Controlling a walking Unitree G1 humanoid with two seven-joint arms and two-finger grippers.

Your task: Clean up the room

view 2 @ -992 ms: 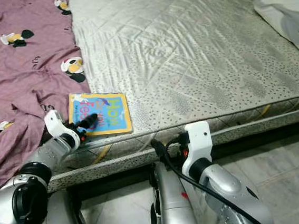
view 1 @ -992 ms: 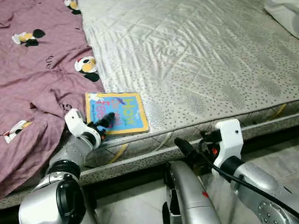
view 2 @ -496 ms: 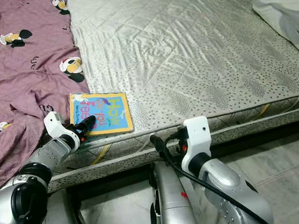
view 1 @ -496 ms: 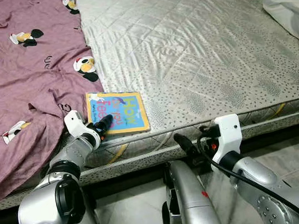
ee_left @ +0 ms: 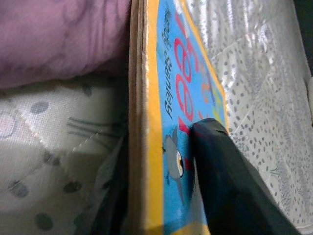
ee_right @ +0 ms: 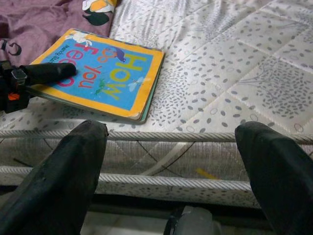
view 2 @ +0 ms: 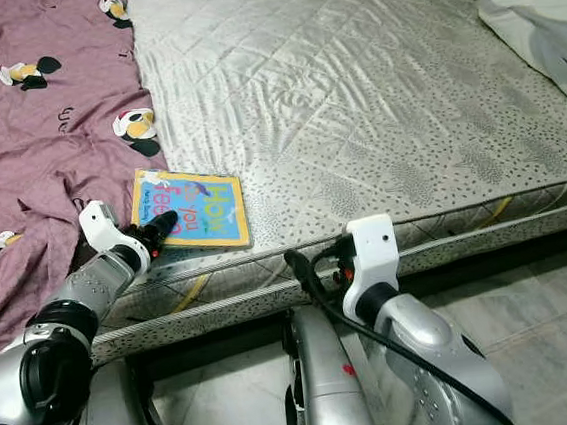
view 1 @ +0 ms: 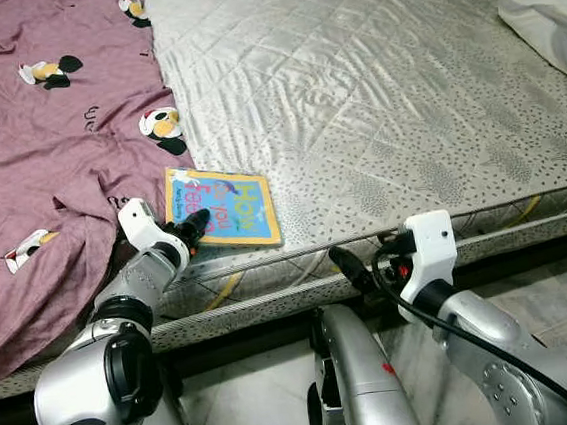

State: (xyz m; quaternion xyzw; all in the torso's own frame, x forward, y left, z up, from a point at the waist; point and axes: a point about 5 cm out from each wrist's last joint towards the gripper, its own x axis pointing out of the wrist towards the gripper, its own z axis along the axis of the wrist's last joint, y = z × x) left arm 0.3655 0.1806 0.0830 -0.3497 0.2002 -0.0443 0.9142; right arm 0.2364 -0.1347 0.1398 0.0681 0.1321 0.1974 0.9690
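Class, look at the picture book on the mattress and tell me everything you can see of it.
The book is a thin board book with a yellow border and a blue cover bearing colourful lettering and small bird drawings. It is closed, near the front edge of the grey quilted mattress, beside the purple blanket. The left gripper has its jaws shut on the near corner, one finger pressed on the cover, lifting that corner slightly.

Bare mattress [view 1: 373, 93] open right of book [view 1: 225, 209]; purple duvet [view 1: 48, 165] crowds left (touching bk).
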